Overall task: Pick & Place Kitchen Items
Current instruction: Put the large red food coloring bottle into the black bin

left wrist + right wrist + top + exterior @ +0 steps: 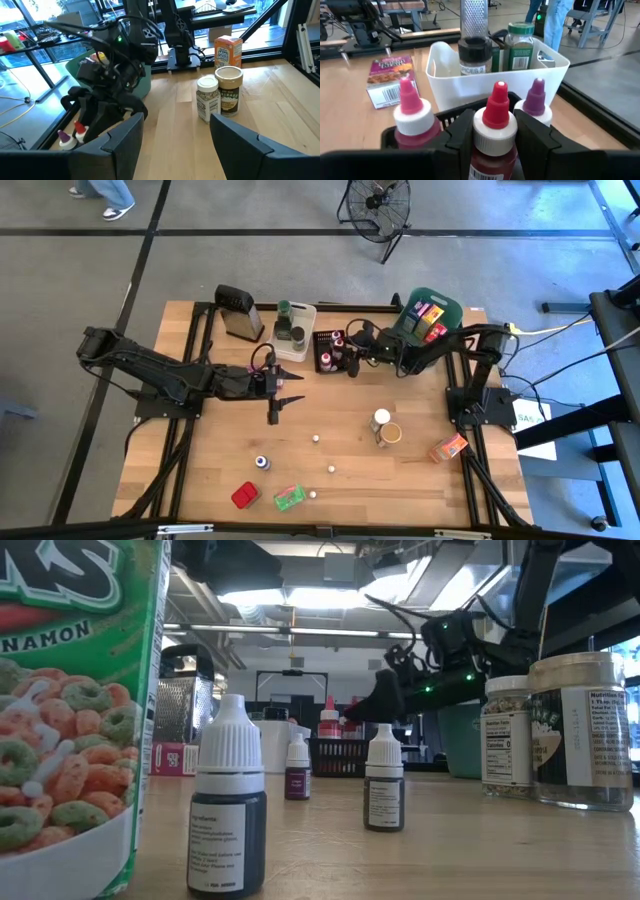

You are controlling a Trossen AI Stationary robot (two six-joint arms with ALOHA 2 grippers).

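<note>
Pinching red-capped bottle (495, 125): right end effector (495, 131) | left end effector (276, 408) spread, mid-table

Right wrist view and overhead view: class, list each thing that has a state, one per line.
Right hand: closed on the red-capped bottle.
Red-capped bottle: upright, capped, in the black bin.
Left hand: open, empty.
White bin: holding upright jars.
Orange packet: standing upright.

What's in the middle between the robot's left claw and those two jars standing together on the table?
Only bare wood and one tiny white-capped bottle. The high view shows it between the left gripper and the two jars; the table is otherwise bare there.
</note>
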